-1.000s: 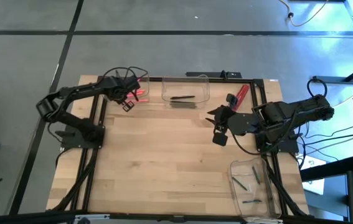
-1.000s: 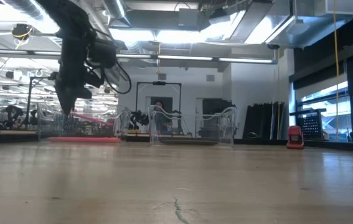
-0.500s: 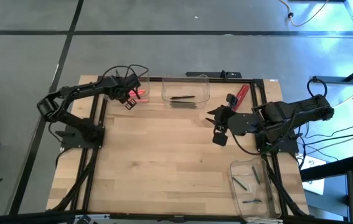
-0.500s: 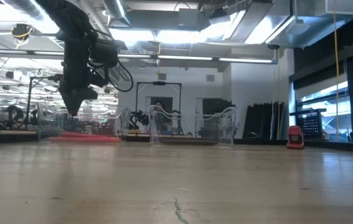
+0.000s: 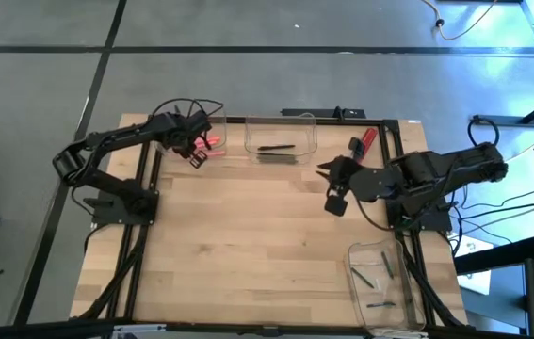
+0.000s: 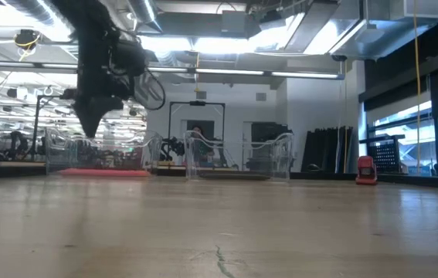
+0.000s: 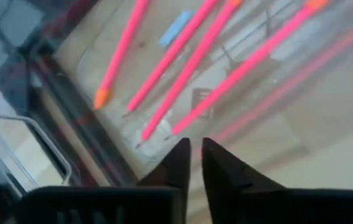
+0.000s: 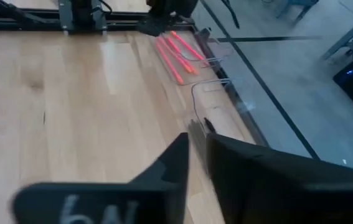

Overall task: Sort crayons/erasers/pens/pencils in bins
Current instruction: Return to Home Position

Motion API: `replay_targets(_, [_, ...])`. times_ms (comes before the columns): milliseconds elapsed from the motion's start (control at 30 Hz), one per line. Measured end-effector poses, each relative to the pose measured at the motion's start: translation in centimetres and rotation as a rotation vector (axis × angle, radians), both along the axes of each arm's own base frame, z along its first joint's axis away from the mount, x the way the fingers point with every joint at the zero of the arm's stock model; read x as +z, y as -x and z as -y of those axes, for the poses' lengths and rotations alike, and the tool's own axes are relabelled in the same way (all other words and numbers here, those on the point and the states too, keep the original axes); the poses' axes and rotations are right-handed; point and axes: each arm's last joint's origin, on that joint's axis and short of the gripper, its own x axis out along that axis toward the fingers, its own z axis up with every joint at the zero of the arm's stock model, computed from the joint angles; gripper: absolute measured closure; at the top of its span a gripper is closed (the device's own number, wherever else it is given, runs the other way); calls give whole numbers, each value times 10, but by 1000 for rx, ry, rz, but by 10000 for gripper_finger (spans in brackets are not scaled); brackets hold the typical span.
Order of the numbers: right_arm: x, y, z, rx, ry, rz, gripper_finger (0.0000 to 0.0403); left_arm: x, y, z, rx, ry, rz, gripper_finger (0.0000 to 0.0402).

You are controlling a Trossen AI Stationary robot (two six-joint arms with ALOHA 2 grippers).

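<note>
Overhead, the wooden table point(image 5: 248, 245) carries two dark arms and three clear bins, and no loose stick shows on its boards. The left arm point(image 5: 106, 151) reaches to the far-left corner. The right arm point(image 5: 436, 174) lies folded along the right edge, pointing toward the middle.

The far-left bin point(image 5: 214, 124) sits mostly under the left gripper point(image 5: 195, 153). The far-middle bin point(image 5: 281, 121) stands just to its right, and the near-right bin point(image 5: 386, 244) is well apart at the near-right corner. The wrist view shows the left gripper's fingers drawn almost together with nothing between them, poised above the far-left bin. The right gripper point(image 5: 334, 198) hangs over bare wood right of centre, its fingers likewise nearly closed and empty.

Pink pencils point(image 7: 188, 67) lie side by side in the far-left bin, with a small pale-blue piece point(image 7: 175, 36) among them. A single black pen point(image 5: 276, 148) rests flat in the far-middle bin. Short dark sticks point(image 5: 366, 280) are scattered in the near-right bin. A red object point(image 5: 363, 141) lies at the far-right edge, outside every bin.

By this layout the sorting looks finished and the step in hand is the retreat to rest. The left arm would likely need to lift clear of the bin wall before folding back, or it could catch the rim and shift the bin. The right arm appears to have only a short way left to tuck in.
</note>
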Motion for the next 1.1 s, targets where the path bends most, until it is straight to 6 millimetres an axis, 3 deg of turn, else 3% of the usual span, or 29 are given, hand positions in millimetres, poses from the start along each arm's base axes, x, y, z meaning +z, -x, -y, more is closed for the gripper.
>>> replay_targets(133, [5, 17, 5, 5, -5, -27, 393, 26, -8, 18, -57, -58, 103, 397])
replay_targets(333, [10, 58, 17, -14, -95, -31, 398, 78, -2, 61, -180, -186, 351, 400])
replay_targets(567, [-20, 87, 22, 125, -253, 169, 399, 103, 18, 102, -276, -275, 755, 401])
replay_targets(767, [-49, 108, 27, 221, -316, 379, 399, 99, 21, 118, -425, -371, 1017, 401])
replay_targets(1100, [-89, 136, 35, 258, -449, 586, 400, 42, 32, 124, -469, -408, 1263, 401])
